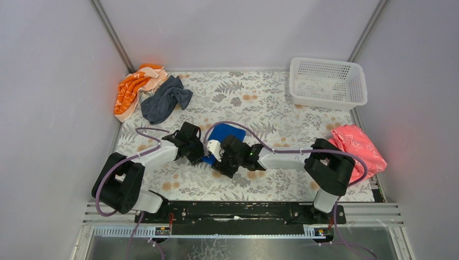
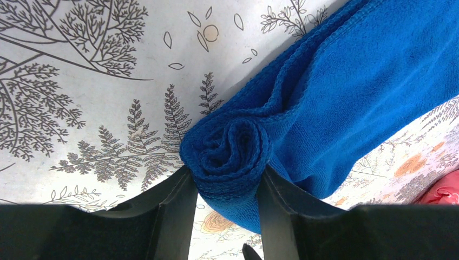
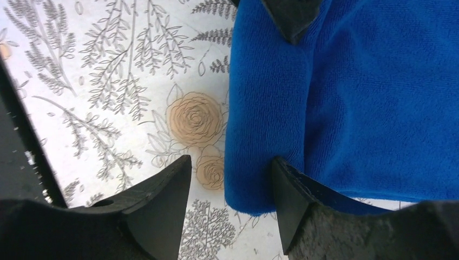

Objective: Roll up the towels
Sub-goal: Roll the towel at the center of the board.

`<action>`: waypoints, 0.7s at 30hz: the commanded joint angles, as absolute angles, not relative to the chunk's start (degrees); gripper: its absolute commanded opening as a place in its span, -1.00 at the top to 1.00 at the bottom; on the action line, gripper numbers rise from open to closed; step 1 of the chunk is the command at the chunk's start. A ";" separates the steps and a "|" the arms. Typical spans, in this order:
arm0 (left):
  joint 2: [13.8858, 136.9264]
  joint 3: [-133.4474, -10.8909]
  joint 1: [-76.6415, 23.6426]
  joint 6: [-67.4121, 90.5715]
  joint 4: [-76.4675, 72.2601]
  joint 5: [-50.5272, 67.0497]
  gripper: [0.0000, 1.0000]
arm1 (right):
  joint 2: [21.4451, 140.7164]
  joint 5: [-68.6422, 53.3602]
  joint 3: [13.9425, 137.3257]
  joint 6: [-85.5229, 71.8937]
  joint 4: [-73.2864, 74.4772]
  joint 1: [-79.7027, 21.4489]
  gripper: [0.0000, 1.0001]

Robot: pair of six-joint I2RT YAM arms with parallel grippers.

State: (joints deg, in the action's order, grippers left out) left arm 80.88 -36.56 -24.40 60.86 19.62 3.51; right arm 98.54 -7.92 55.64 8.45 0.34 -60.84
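"At the middle of the table (image 1: 281, 105), which towel is in work?" the student asks.

"The blue towel (image 1: 230, 131)," the instructor replies. "Its near edge is wound into a tight coil, and the flat remainder runs off toward 12 o'clock. The grey towel (image 1: 165, 100) lies crumpled at 11 o'clock, unrolled."

"And the grippers?"

"The left gripper (image 2: 226, 176) pinches one end of the coil between its fingers. The right gripper (image 3: 230, 162) stands parted at the other end. One finger rests against the cloth and the other is clear of it over bare table, so it holds nothing."

"Which step is this, then?"

"Mid-roll on the first towel, by the look of it. The next move likely calls for the right gripper to close on its end, then for both wrists to turn the coil together toward 12 o'clock, keeping it even."
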 commanded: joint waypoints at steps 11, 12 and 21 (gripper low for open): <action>83.52 -35.12 -22.77 57.88 24.07 -2.41 0.18 | 105.43 -0.71 57.29 10.54 6.10 -61.33 -0.11; 83.36 -35.07 -22.46 57.60 24.00 -2.25 0.18 | 105.78 -0.08 57.50 10.56 6.67 -61.34 -0.10; 81.81 -33.55 -18.59 55.75 23.07 1.42 0.15 | 107.47 -2.94 60.07 9.76 9.52 -61.29 0.34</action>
State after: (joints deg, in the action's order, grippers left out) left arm 80.97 -36.45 -21.04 59.22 19.42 6.22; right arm 103.81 -0.82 59.64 10.79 1.34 -61.23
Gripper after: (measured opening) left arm 0.424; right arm 0.431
